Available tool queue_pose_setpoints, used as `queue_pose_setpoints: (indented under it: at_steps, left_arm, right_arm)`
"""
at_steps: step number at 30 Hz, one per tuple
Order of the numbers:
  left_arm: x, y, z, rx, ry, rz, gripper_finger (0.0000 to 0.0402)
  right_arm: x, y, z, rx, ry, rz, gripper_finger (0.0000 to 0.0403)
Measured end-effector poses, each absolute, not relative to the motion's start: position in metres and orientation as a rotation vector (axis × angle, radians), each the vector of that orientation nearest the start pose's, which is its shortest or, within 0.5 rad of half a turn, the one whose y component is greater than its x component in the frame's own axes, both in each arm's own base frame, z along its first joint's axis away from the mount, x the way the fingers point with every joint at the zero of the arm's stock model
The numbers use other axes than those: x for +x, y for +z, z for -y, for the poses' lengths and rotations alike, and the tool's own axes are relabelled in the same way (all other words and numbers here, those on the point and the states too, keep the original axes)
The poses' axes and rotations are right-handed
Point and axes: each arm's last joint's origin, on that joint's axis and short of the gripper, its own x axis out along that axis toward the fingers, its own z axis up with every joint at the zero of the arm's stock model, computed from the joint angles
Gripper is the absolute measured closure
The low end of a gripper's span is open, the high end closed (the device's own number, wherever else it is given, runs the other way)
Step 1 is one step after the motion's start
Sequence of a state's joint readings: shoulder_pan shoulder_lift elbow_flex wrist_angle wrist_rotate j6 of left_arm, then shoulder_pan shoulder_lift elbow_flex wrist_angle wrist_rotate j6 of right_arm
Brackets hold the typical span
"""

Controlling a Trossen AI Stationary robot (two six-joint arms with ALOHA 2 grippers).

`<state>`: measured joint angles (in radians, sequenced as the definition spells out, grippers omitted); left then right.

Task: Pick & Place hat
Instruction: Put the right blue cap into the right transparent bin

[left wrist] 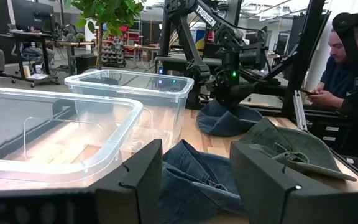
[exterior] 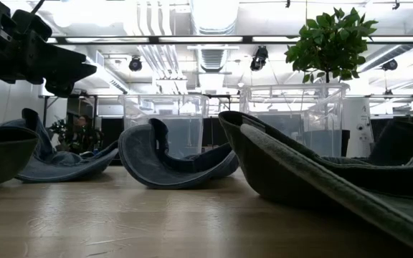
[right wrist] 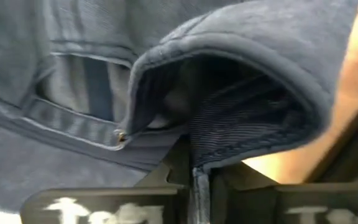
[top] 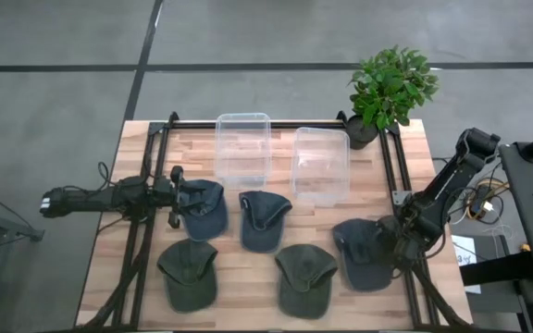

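**Right gripper pinched on a soft blue cap at the surface's right edge**

The dark blue denim cap point(top: 366, 252) lies at the right end of the light wooden slatted surface point(top: 248, 277), close to the black frame rail. The right gripper point(top: 399, 248) is closed on its rim; the right wrist view shows the fabric edge point(right wrist: 199, 168) folded and pinched between the fingers. The cloth looks light and limp, so it will likely sag and swing from one hold; the stiffer brim or seamed band should be the surest place to grip.

The left gripper point(top: 175, 196) hangs with jaws apart over another faded blue denim cap point(top: 204, 207), not holding it.

Two clear plastic bins point(top: 242, 148) stand open at the back, near a potted green plant point(top: 389, 88). Room is tight: an olive green cap point(top: 305, 277) lies just beside the held one, so a lift straight up before travelling seems wise.
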<state>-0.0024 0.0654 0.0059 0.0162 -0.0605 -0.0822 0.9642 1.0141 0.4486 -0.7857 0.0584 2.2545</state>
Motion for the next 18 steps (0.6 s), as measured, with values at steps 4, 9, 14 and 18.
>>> queue_pose_setpoints:
  at_steps: [4,9,14,18]
  left_arm:
    - [0.101,0.163,-0.002,-0.081,0.06,-0.032,0.022]
    - [0.101,0.163,-0.002,-0.081,0.06,-0.031,0.022]
    - [0.101,0.163,-0.002,-0.081,0.06,-0.031,0.022]
    - [0.101,0.163,-0.002,-0.081,0.06,-0.031,0.022]
  right_arm:
    - [0.081,0.174,-0.114,1.156,-0.833,-1.274,0.0389]
    - [0.08,0.218,-0.112,1.117,-0.861,-1.259,0.039]
    - [0.083,0.269,-0.109,1.072,-0.779,-1.119,0.039]
    - [0.089,0.302,-0.106,0.98,-0.636,-0.905,0.039]
